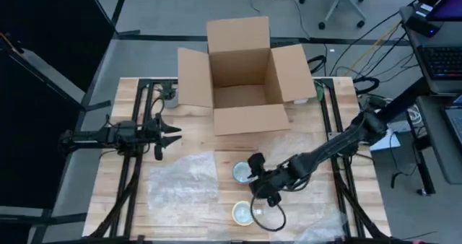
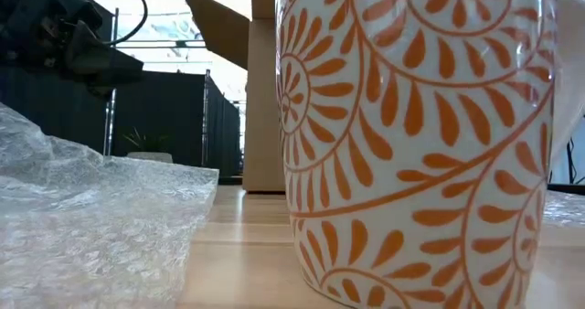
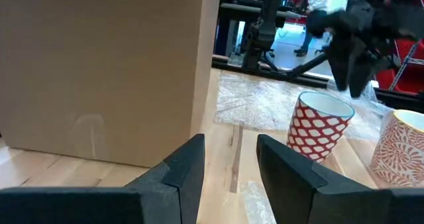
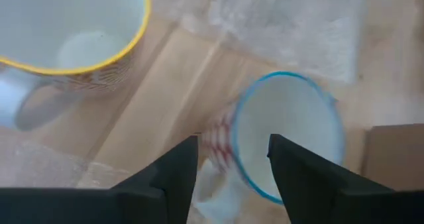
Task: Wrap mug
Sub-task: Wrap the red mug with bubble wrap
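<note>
Wooden tabletop (image 1: 195, 128): right gripper (image 1: 254, 173) hovers open over the red mug (image 1: 240, 172); a rim strike could tip it. Left gripper (image 1: 171, 136) waits open, far left.

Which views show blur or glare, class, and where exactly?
Right wrist view: the blue-rimmed mug is smeared by blur. Low view: the orange-leaf mug fills the picture, and bright windows glare behind the bubble wrap. High view: evenly lit.

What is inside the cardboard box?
The high view shows only the bare brown floor of the box; nothing lies there. Its near wall hides a strip of that floor.
</note>
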Robot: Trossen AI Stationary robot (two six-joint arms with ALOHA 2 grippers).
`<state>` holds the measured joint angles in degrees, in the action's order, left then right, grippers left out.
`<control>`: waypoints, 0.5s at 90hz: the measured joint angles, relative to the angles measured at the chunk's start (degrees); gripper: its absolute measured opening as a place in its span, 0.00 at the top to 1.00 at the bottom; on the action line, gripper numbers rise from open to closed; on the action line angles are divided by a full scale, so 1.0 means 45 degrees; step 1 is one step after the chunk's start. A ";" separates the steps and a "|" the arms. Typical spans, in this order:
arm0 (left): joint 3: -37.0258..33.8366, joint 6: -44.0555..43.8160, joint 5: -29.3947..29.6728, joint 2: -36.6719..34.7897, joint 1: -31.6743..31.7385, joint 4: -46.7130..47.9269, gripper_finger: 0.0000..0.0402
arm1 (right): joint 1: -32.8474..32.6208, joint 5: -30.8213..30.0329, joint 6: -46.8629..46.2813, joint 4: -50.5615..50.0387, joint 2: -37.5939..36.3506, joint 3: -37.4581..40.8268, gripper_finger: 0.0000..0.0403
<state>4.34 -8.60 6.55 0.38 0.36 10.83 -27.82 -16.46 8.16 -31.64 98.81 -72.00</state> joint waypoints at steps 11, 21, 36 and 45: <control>0.0000 0.0000 -0.0004 0.0000 0.0001 0.0000 0.68 | 0.0165 0.0001 0.0002 -0.0016 0.0650 -0.0035 0.58; 0.0000 0.0000 -0.0004 0.0000 0.0001 0.0000 0.68 | 0.0398 -0.0126 -0.0074 0.0047 0.1152 -0.0042 0.58; 0.0000 0.0000 -0.0003 -0.0004 -0.0003 0.0000 0.68 | 0.0751 0.0011 -0.0231 0.0016 0.1706 -0.0045 0.58; 0.0000 0.0000 0.0000 0.0000 0.0001 0.0000 0.68 | 0.0797 0.0072 -0.0075 -0.0136 0.1871 -0.0026 0.62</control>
<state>4.34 -8.60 6.55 0.38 0.36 10.83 -24.23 -16.13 7.82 -32.25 107.23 -72.12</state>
